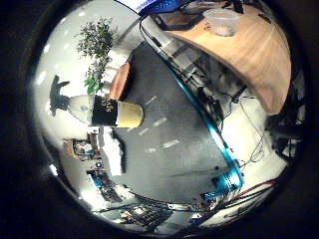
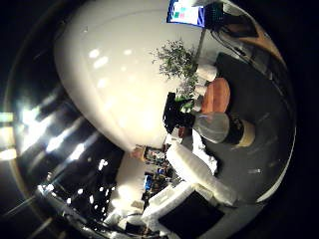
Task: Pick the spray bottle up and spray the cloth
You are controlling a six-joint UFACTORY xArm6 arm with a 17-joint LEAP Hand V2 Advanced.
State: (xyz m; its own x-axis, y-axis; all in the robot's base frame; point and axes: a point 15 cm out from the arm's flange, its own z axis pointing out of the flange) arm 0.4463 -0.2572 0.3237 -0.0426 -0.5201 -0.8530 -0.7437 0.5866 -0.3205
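A wide stretch of dark grey table surface [image 1: 174, 149] is left open around the clear spray bottle with black label and black trigger head [image 1: 102, 110], which stands alone on it. Near the bottle, room is taken by a white folded cloth [image 2: 197, 172] and a round orange-brown object [image 1: 121, 80].

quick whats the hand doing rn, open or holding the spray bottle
Right hand: whether it is open cannot be told from either palm view. The spray bottle stands apart on the dark mat, not held.
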